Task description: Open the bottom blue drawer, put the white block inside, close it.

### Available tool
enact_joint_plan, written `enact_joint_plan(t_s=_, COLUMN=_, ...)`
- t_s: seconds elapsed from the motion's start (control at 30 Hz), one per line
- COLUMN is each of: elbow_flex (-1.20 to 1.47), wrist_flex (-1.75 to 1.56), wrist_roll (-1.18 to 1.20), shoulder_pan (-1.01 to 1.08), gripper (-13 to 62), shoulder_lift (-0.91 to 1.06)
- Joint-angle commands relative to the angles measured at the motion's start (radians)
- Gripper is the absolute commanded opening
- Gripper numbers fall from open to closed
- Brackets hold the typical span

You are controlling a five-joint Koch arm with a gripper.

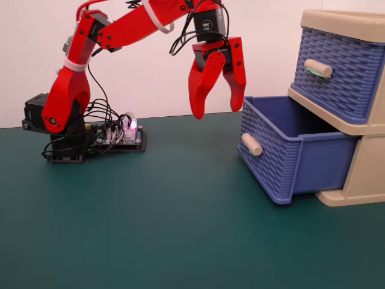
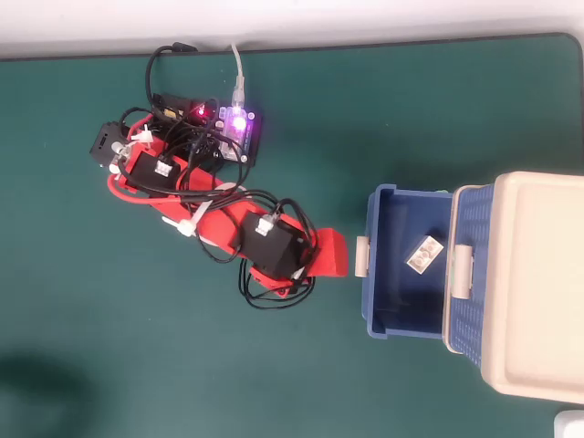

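Note:
The bottom blue drawer (image 1: 289,158) is pulled out of the beige cabinet (image 1: 367,174); its plain beige handle (image 1: 251,144) faces the arm. The overhead view shows the drawer (image 2: 388,265) open, with the white block (image 2: 424,255) lying on its floor near the cabinet side. The block is hidden in the fixed view. My red gripper (image 1: 216,110) hangs open and empty in the air, just left of the drawer's front and above handle height. In the overhead view the gripper (image 2: 330,255) sits just left of the handle (image 2: 361,256).
The upper blue drawer (image 1: 337,72) is closed, its handle (image 1: 317,68) with a green bit. The arm's base (image 1: 60,129) and a lit circuit board (image 1: 123,135) with cables stand at the left. Green mat (image 1: 180,229) covers the table.

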Motion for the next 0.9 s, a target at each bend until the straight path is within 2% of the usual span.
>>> enact_joint_plan(t_s=0.0, elbow_flex=-0.011, wrist_flex=-0.026, wrist_roll=0.006, shoulder_pan=-0.015, gripper=33.8, shoulder_lift=-0.011)
enact_joint_plan(t_s=0.23, elbow_flex=-0.074, wrist_flex=-0.181, wrist_roll=0.058, shoulder_pan=-0.029, gripper=34.0, shoulder_lift=-0.187)
enact_joint_plan(t_s=0.53, elbow_flex=-0.267, wrist_flex=-0.394, wrist_roll=0.092, shoulder_pan=-0.100, gripper=34.2, shoulder_lift=-0.316)
enact_joint_plan(t_s=0.87, elbow_flex=-0.396, wrist_flex=-0.782, wrist_roll=0.092, shoulder_pan=-0.160, gripper=34.5, shoulder_lift=-0.472)
